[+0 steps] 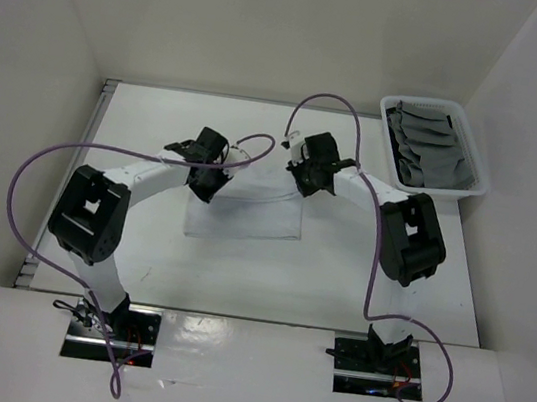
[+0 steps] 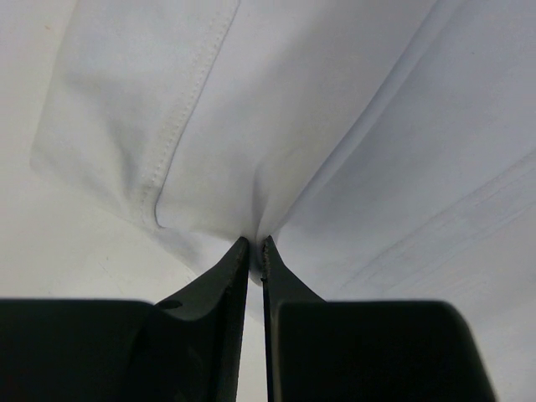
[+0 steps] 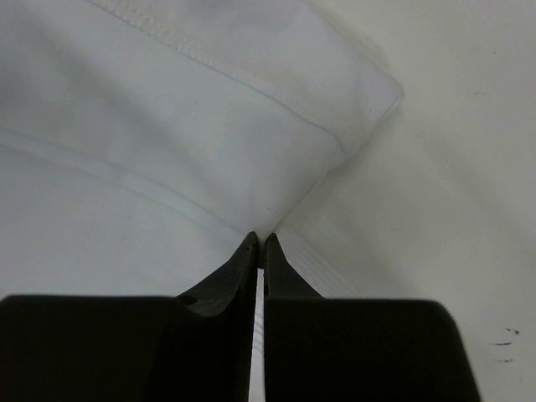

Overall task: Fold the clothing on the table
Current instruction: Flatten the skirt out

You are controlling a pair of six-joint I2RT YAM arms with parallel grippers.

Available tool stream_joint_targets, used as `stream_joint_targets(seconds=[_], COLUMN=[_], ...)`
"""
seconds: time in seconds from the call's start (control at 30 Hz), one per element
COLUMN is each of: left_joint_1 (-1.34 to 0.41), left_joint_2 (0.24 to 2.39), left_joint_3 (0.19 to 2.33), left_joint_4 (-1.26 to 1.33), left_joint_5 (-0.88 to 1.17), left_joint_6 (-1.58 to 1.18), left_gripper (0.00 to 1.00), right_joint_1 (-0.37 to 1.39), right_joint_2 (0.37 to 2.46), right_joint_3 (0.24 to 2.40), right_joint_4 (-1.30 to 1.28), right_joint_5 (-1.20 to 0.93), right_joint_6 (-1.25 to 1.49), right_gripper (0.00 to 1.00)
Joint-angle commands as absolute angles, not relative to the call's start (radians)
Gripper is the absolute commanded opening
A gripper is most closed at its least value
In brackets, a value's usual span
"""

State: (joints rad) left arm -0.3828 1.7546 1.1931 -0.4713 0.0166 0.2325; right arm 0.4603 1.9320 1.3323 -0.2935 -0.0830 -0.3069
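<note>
Top external view: I see the white garment (image 1: 246, 216) held partly lifted by both grippers at the centre of the matte white table (image 1: 138, 262); both arms arch inward over its far edge, elbows raised. Left wrist view: the left gripper (image 2: 257, 248) is clenched on a gathered pleat of thin fabric beside a stitched hem; right wrist view: the right gripper (image 3: 258, 243) pinches a fold near a stitched corner. A white basket (image 1: 474, 151) of grey cloths (image 1: 429, 144) sits at upper right.

Nothing readable is showing in any view: no text, label, brand, number or sign is appearing on any surface.
</note>
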Motion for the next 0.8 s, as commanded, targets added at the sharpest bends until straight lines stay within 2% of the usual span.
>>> stream_joint_targets(seconds=[0.0,0.4,0.77], left_joint_1=[-0.380,-0.335,-0.252], left_joint_2=[1.686,1.690,1.818], left_joint_3=[1.196,1.307,1.450], left_joint_4=[-0.477,-0.396,-0.275], left_joint_5=[0.015,-0.074,-0.104], left_joint_6=[0.235,0.255,0.244], left_gripper=[0.15,0.15,0.15], right_joint_1=[0.463,0.463,0.425], right_joint_2=[1.861,1.818,1.966], right_joint_3=[1.378,1.488,1.646], right_joint_4=[-0.304,-0.279,-0.241], right_joint_5=[-0.118,-0.146,-0.134], right_joint_6=[-0.307,-0.307,-0.252], right_gripper=[0.02,0.01,0.00])
